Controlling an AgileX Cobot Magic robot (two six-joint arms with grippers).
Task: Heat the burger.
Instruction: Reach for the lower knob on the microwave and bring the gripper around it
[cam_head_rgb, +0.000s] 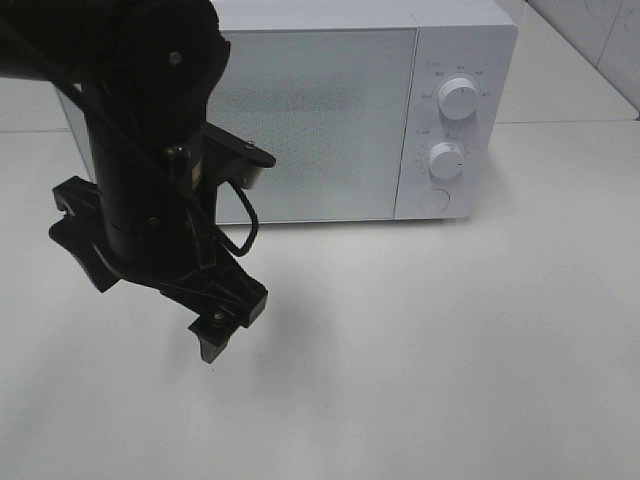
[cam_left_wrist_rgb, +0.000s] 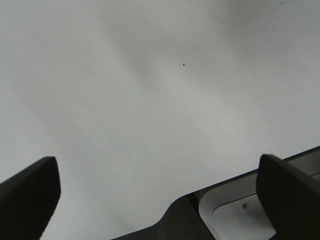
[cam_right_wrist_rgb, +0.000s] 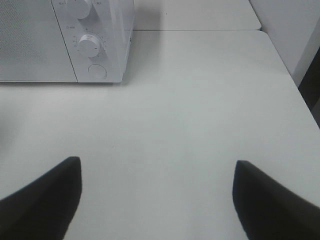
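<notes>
The microwave (cam_head_rgb: 300, 110) stands at the back of the white desk (cam_head_rgb: 450, 350) with its door (cam_head_rgb: 320, 120) shut. The door panel is a pale frosted mesh, so I cannot tell what, if anything, is inside. To the right of the door is the control strip: an upper knob (cam_head_rgb: 458, 97), a lower knob (cam_head_rgb: 445, 160) and a round button (cam_head_rgb: 433, 201) under them.

The burger shows in none of the three views. Whether it sits behind the shut door cannot be told.

The left hand (cam_head_rgb: 150, 270) hangs over the desk in front of the microwave's left half, its black arm covering that corner of the door in the high view. Its fingers (cam_left_wrist_rgb: 35, 190) are spread wide, and between them there is only bare desk (cam_left_wrist_rgb: 125, 75). A tiny dark speck (cam_left_wrist_rgb: 183, 63) lies on the desk beyond the fingers.

The right hand (cam_right_wrist_rgb: 157, 164) is outside the high view. Its own camera shows it over the desk to the right of the microwave, facing the control strip's lower knob (cam_right_wrist_rgb: 89, 45) and button (cam_right_wrist_rgb: 97, 71) from well apart. Its fingers (cam_right_wrist_rgb: 50, 195) are also spread, gripping nothing, with plain desk (cam_right_wrist_rgb: 175, 100) between them.

The desk's right edge runs beside a pale wall (cam_right_wrist_rgb: 285, 30).
</notes>
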